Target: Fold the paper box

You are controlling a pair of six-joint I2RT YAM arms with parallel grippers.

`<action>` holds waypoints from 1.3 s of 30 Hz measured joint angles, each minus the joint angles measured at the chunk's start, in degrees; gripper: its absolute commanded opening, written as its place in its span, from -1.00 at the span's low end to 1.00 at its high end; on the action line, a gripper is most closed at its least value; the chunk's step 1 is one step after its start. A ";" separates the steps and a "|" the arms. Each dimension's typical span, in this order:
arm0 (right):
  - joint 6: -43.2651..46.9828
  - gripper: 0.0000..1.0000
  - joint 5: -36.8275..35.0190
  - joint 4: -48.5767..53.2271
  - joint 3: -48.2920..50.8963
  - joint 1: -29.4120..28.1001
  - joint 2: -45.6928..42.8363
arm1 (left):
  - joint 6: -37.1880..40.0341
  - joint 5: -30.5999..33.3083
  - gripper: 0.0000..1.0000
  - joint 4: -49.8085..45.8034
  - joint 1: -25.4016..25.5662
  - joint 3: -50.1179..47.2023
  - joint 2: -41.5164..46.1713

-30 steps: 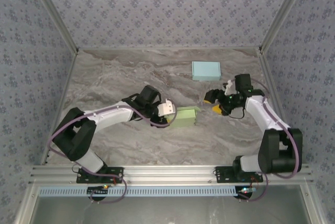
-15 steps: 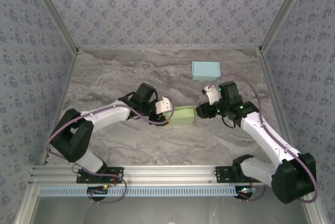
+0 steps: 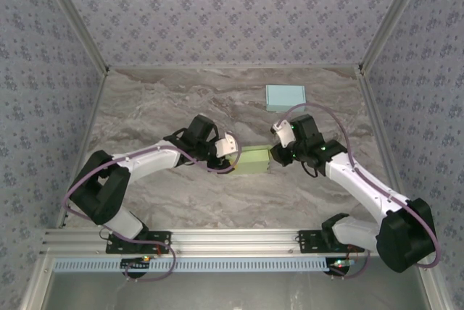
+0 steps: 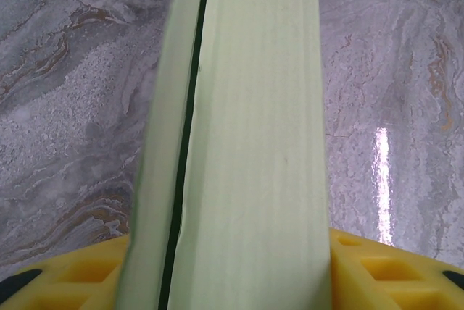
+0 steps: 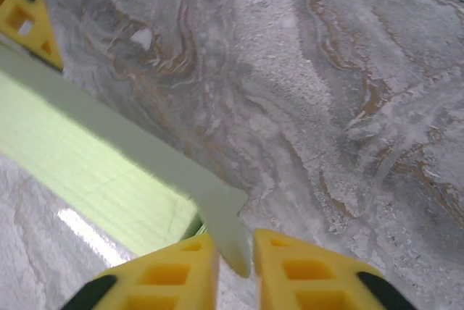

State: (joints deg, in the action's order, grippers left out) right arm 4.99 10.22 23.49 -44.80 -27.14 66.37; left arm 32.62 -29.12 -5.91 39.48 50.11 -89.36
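Pale green paper box point(image 3: 254, 159) lies lengthwise between both sets of jaws on my screen: left gripper point(image 4: 228, 274), half open, clamps one end; right gripper point(image 5: 233, 252), nearly closed, is closing around the flap point(image 5: 221, 212) at the other.

Even, fairly bright overhead light gives a sharp top view, with short soft shadows under the arms point(image 3: 145, 159) on the table point(image 3: 159, 107). In the left wrist view a white glare streak marks the table at right; the paper box point(image 4: 254, 143) close to the lens looks soft. The yellow fingers point(image 5: 167, 277) in the right wrist view are blurred.
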 measured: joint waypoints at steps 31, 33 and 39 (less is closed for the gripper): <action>-20.65 -0.88 -23.28 3.08 -7.98 -14.49 8.87 | -4.79 2.47 0.18 3.56 -0.11 -0.79 0.00; -22.12 -0.88 -24.46 3.10 -7.96 -15.06 8.96 | -6.01 3.23 0.21 4.57 -0.13 -0.90 0.00; -27.80 -0.88 -28.79 3.32 -7.96 -16.37 9.57 | -10.27 4.72 0.38 8.92 -0.13 -3.19 1.05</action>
State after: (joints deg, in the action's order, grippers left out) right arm -22.81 -18.57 26.81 -52.75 -43.51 75.94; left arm 22.35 -24.40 3.01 39.35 46.92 -88.31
